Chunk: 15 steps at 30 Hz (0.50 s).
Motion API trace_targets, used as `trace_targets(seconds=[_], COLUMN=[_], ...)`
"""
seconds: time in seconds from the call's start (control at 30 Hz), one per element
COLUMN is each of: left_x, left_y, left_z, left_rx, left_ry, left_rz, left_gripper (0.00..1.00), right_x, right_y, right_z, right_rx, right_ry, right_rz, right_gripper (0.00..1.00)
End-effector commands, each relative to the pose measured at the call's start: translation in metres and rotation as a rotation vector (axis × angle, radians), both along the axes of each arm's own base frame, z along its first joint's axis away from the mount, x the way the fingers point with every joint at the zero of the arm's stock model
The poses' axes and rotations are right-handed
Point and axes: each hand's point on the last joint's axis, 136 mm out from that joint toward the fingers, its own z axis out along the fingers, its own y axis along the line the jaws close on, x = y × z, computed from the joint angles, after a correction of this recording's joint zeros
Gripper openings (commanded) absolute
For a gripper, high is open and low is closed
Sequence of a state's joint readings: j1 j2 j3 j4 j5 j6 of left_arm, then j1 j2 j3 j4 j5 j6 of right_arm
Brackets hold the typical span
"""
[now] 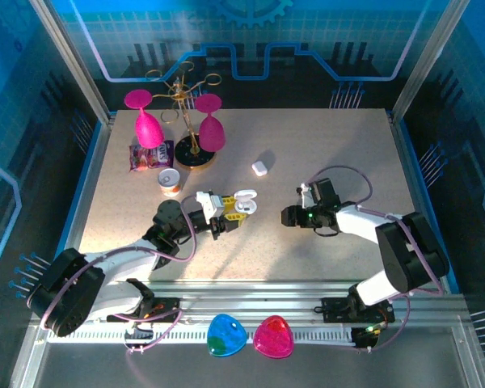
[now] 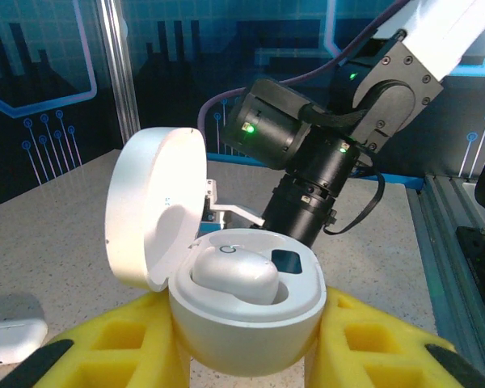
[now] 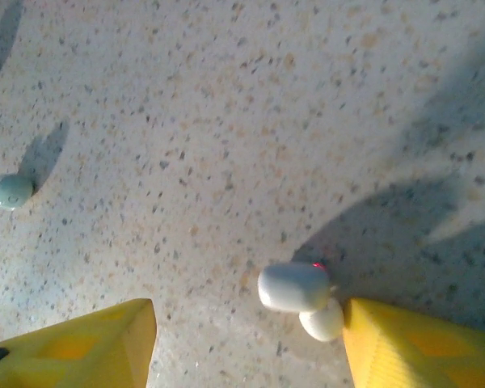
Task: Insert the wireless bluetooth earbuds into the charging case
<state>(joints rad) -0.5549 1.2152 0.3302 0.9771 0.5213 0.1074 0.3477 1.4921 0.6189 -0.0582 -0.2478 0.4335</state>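
Observation:
My left gripper (image 2: 246,343) is shut on the white charging case (image 2: 250,311), its yellow fingers (image 2: 117,339) pressing on both sides. The lid (image 2: 158,202) stands open. One white earbud (image 2: 234,275) sits in a well inside. From above, the case (image 1: 242,202) is left of the table's centre in the left gripper (image 1: 226,212). My right gripper (image 1: 291,217) points down at the table to the right of the case. It (image 3: 248,315) is open. A white earbud (image 3: 295,287) with a red light lies on the table between its fingers, close against the right finger (image 3: 404,343).
A small pale bud (image 3: 12,191) lies on the table at the left of the right wrist view. A second white case (image 1: 260,167) lies mid-table. At the back left are pink glasses (image 1: 211,129) on a rack, a snack packet (image 1: 149,155) and a small can (image 1: 170,179).

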Motion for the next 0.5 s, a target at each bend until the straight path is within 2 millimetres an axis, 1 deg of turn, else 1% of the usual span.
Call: trace_targets(seconds=[0.0,0.1,0.2,0.3,0.37,0.47], left_x=[-0.001,0.000,0.001,0.001,0.001,0.001], left_y=[-0.005,-0.005,-0.006,-0.006,-0.006,-0.006], left_z=[0.018,0.019,0.018,0.017,0.017,0.015], left_rx=[-0.033,-0.034,-0.032,-0.031,-0.030,-0.032], left_ry=[-0.055,-0.055,-0.053,-0.051,-0.051,-0.049], left_rz=[-0.027,-0.026,-0.027,-0.026,-0.025,-0.026], left_gripper=[0.23,0.23,0.23,0.23,0.23,0.23], right_x=[-0.023,-0.025,-0.023,-0.017,-0.011,0.000], right_y=[0.011,0.021,0.023,0.012,0.001,-0.008], right_z=[0.000,0.010,0.020,0.026,0.025,0.021], right_rx=[0.037,0.087,0.108,0.058,0.026,0.040], right_ry=[0.057,0.034,0.001,-0.039,-0.052,-0.033], right_rz=[0.037,0.064,0.069,0.035,-0.001,-0.031], right_gripper=[0.63,0.62,0.62,0.62,0.62,0.62])
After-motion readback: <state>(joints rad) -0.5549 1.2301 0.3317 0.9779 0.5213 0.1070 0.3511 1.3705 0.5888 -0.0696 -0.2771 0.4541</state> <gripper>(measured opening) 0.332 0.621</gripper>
